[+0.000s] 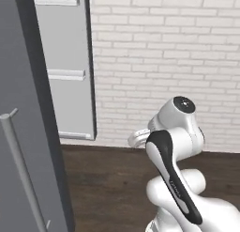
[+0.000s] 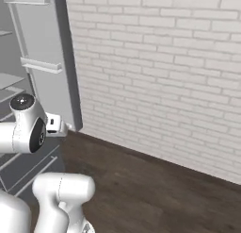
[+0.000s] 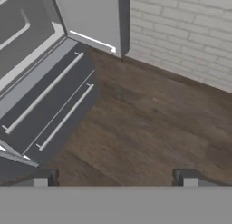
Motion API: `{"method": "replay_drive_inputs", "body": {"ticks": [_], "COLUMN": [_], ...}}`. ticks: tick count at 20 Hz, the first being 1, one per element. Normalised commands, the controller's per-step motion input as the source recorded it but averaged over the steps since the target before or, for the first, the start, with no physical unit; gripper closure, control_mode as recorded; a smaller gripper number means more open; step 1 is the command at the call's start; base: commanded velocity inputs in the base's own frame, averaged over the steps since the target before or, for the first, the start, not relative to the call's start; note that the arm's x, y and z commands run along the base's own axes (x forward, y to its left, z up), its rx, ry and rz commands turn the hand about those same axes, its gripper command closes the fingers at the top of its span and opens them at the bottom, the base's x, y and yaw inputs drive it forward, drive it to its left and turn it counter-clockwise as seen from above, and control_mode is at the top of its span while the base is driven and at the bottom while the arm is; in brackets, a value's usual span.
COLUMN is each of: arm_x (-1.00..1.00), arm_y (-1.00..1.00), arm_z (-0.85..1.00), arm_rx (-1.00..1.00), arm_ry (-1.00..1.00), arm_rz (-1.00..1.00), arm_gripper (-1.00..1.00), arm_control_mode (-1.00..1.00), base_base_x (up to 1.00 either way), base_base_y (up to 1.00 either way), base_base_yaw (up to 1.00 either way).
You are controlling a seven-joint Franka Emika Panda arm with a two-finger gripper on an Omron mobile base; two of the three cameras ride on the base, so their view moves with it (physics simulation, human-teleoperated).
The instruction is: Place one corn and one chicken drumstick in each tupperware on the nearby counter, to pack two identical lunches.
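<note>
Hovering over dark wood floor [image 3: 145,128], end effector [image 3: 115,177] spread wide, seemingly empty, beside open fridge door [image 3: 90,14].

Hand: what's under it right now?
Under the open, empty hand: dark wood floor. Beside it, an open fridge door and dark drawer fronts with bar handles. Drawer contents are hidden.

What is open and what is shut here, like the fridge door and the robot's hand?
fridge door: swung wide open, its inside racks showing.
bottom drawers: look pushed shut, bar handles facing out.
gripper: open, holding nothing, above the wood floor.
</note>
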Motion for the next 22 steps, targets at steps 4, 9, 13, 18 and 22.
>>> {"method": "replay_drive_inputs", "body": {"ticks": [4, 9, 13, 18, 22], "arm_x": [0.00, 0.00, 0.00, 0.00, 0.00], "arm_y": [0.00, 0.00, 0.00, 0.00, 0.00], "arm_z": [0.00, 0.00, 0.00, 0.00, 0.00], "arm_rx": [0.00, 0.00, 0.00, 0.00, 0.00], "arm_ry": [0.00, 0.00, 0.00, 0.00, 0.00], "arm_rz": [0.00, 0.00, 0.00, 0.00, 0.00], "arm_gripper": [-1.00, -1.00, -1.00, -1.00, -1.00], "arm_control_mode": [1.00, 1.00, 1.00, 1.00, 1.00], "base_base_x": [0.84, 0.23, 0.23, 0.32, 0.24], "base_base_y": [-0.50, -0.50, -0.46, -0.66, -0.56], "base_base_yaw": [0.28, 0.43, 0.46, 0.16, 0.04]}}
